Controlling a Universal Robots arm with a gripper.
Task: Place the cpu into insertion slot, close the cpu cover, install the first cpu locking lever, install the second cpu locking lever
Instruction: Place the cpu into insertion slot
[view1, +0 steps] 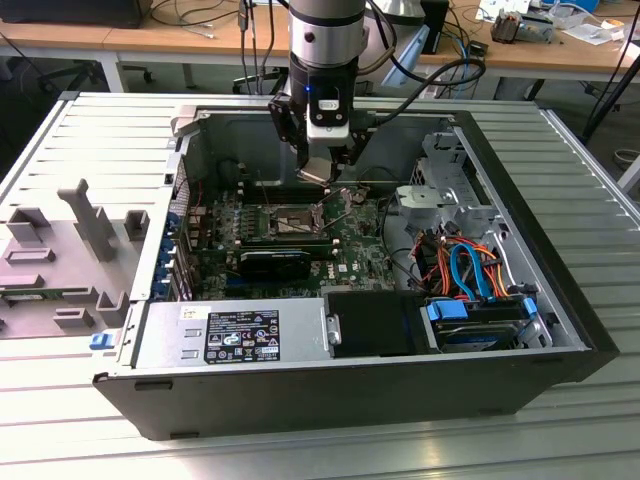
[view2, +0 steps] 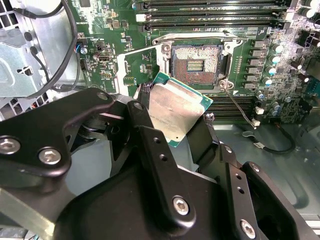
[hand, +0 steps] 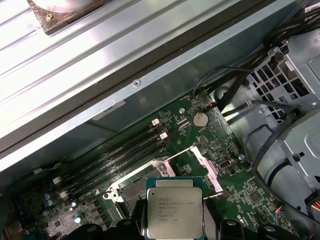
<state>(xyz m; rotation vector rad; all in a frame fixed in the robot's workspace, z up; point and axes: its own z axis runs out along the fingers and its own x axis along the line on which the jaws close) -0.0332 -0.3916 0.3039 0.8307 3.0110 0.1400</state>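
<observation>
Cpu (view2: 180, 107) clamped in gripper (view2: 175, 117), held over board near slot (view2: 196, 64) | slot empty, cover (view2: 120, 70) up | none of four steps done yet

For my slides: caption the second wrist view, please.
Gripper holds the cpu near the empty insertion slot.

Silvery-topped cpu (view2: 175, 112) hangs tilted, clear of the uncovered insertion slot (view2: 196, 64)

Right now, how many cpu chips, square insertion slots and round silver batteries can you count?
cpu: 1
insertion slot: 1
round silver battery: 1
Total: 3
</observation>
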